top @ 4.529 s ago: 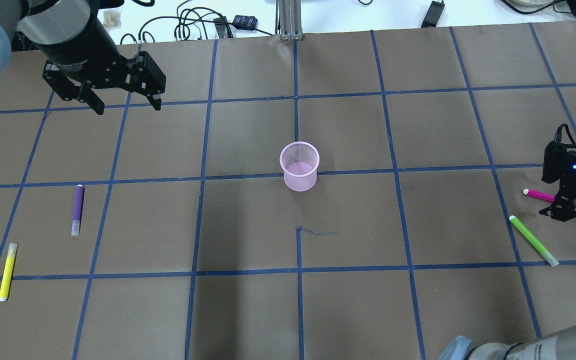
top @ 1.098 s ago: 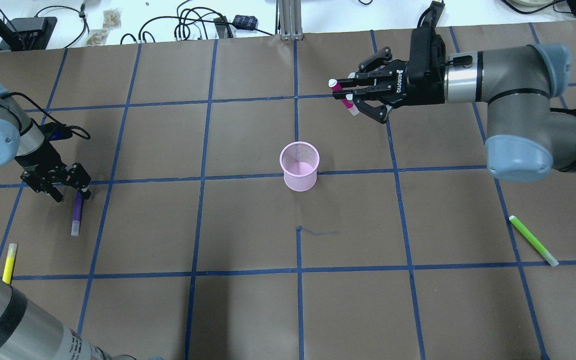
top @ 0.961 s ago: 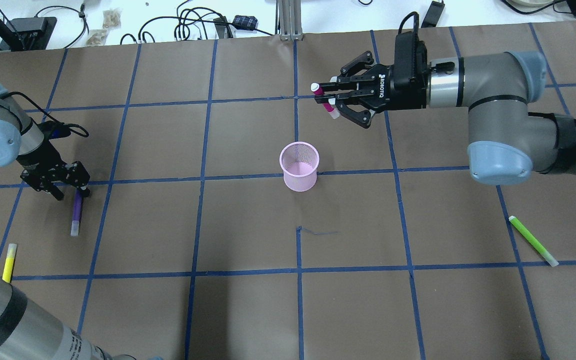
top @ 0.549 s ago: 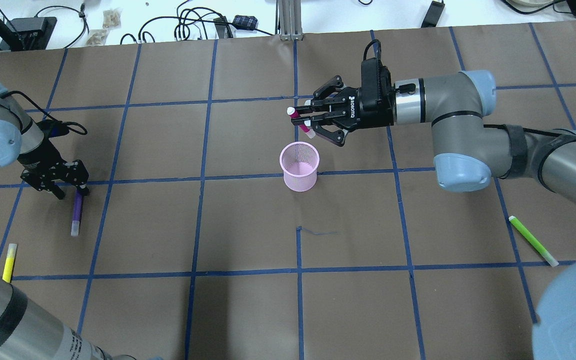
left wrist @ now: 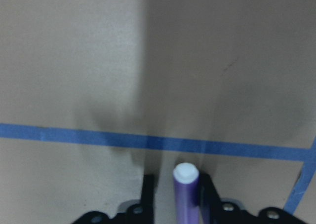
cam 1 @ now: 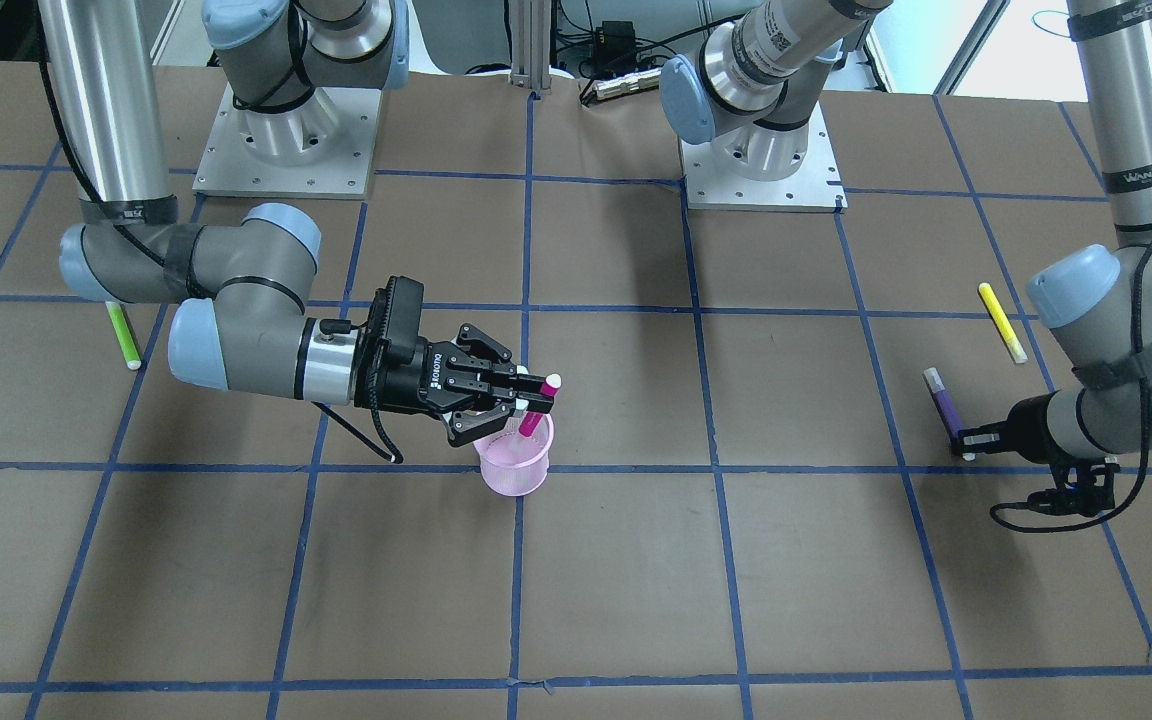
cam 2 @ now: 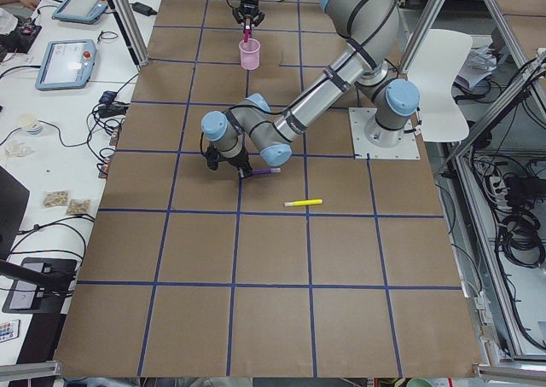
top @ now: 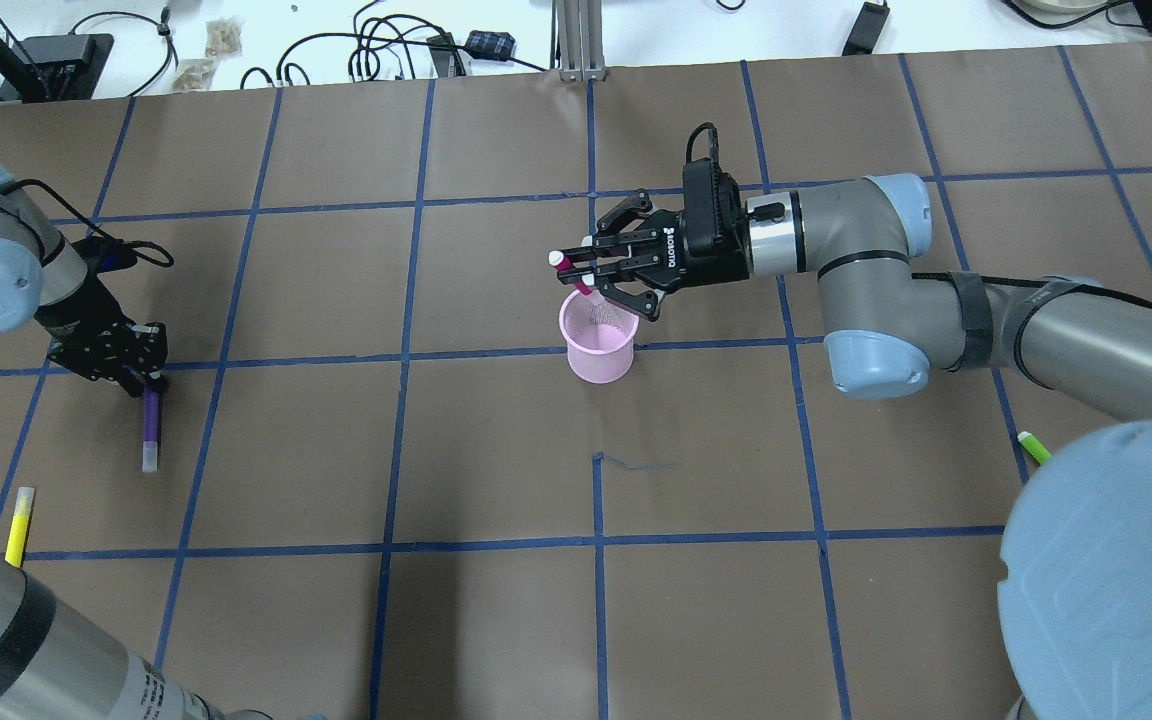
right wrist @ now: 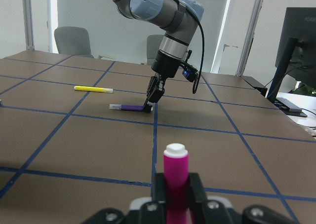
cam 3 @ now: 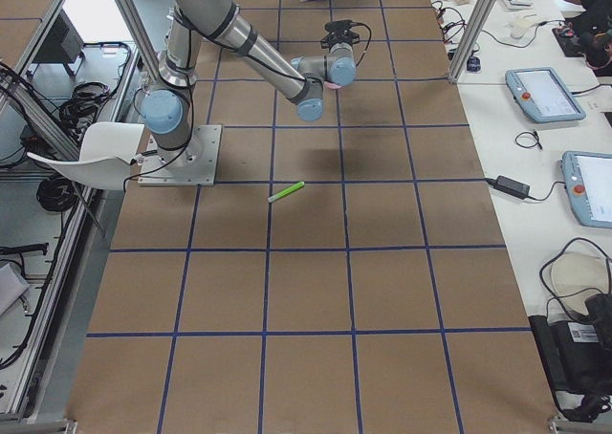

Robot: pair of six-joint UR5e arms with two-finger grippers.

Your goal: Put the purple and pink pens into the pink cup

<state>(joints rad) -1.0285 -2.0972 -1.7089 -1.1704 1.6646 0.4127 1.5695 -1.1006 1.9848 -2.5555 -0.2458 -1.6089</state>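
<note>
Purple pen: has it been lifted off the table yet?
No, the purple pen lies flat on the table, one end between the fingers of the left gripper.

I'm looking at the surface (top: pixel 496 630), wrapped in brown paper with a blue tape grid (top: pixel 599 620) ruled right across it. Past its far edge there's a white bench (top: pixel 696 30), black cables (top: pixel 376 45) strewn along it, and an aluminium post (top: pixel 576 40) standing at the seam. On the side camera I've got two tablets (cam 2: pixel 64 63) lying on a white side bench, a white chair (cam 2: pixel 444 72) parked by the metal frame, and pale grey floor (cam 2: pixel 512 310) beyond. On the wrist feed, tall glazed panels (right wrist: pixel 98 17) glow with soft, even light. A grey chair (right wrist: pixel 71 41) sits before them, and a dark monitor (right wrist: pixel 301 36) is at the right.
</note>
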